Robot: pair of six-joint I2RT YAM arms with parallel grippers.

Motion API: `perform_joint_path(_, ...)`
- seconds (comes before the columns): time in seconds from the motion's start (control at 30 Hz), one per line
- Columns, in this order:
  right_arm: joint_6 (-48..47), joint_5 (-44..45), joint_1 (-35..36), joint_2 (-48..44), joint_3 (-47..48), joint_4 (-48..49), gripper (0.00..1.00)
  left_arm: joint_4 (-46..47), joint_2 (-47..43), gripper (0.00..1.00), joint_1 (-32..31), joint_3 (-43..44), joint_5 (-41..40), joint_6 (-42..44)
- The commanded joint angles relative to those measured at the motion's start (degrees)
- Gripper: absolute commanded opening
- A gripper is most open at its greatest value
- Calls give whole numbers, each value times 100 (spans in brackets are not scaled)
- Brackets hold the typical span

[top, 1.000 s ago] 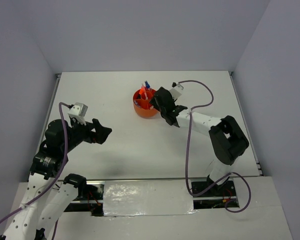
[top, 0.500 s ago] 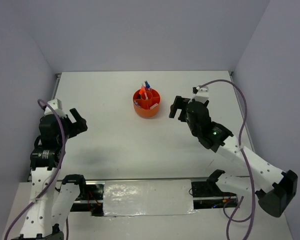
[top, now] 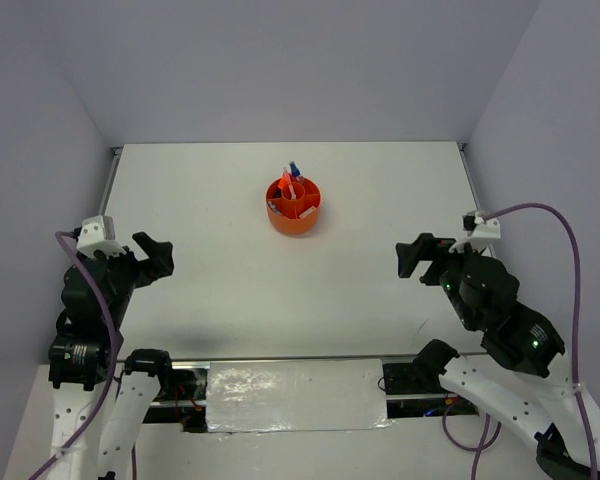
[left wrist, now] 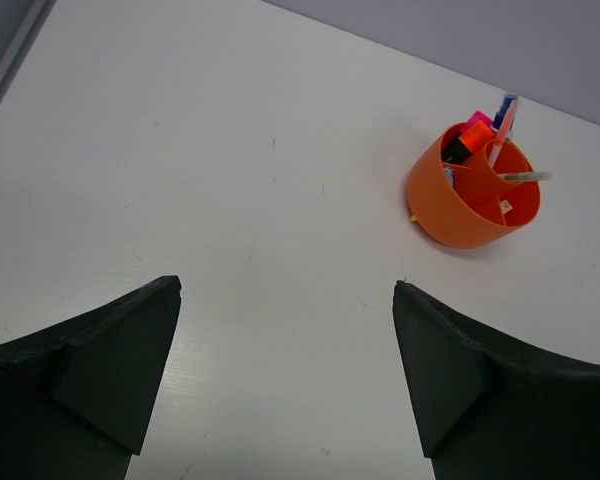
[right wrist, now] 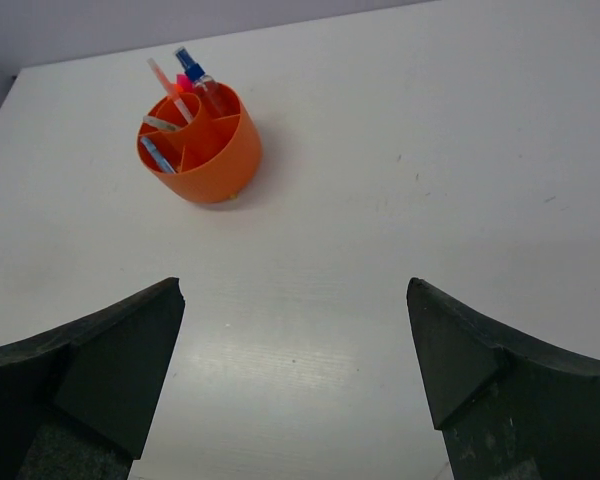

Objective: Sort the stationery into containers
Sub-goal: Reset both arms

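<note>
Upright orange tub (top: 294, 209) holding stationery (top: 293, 183).

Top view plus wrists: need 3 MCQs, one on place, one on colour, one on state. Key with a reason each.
1. Where on the table is the orange tub?
A. Far middle, nothing touching it
B. Near edge, by the arm bases
C. Held in a gripper

2. What colour is the cap of the bottle standing in the tub?
A. Green
B. Blue
C. Yellow

3. What state is the right gripper in?
A. Shut on a pen
B. Shut on the tub
C. Open, holding nothing

Answers:
1 A: the top view shows it standing alone in the far half.
2 B: the right wrist view shows a blue cap above the rim.
3 C: its fingers stand wide apart with only table between them.
</note>
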Motion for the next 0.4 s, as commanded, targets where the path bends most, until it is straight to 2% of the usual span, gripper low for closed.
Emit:
perform_joint_path(0.0,-131,-77,33,-270,138,-502,100,238,-188,99,-177,-44,-107,-155)
perform_joint_path(0.37,-139,72,42,-403,164,-486,100,335,-91,99,-186,-79,112,-102)
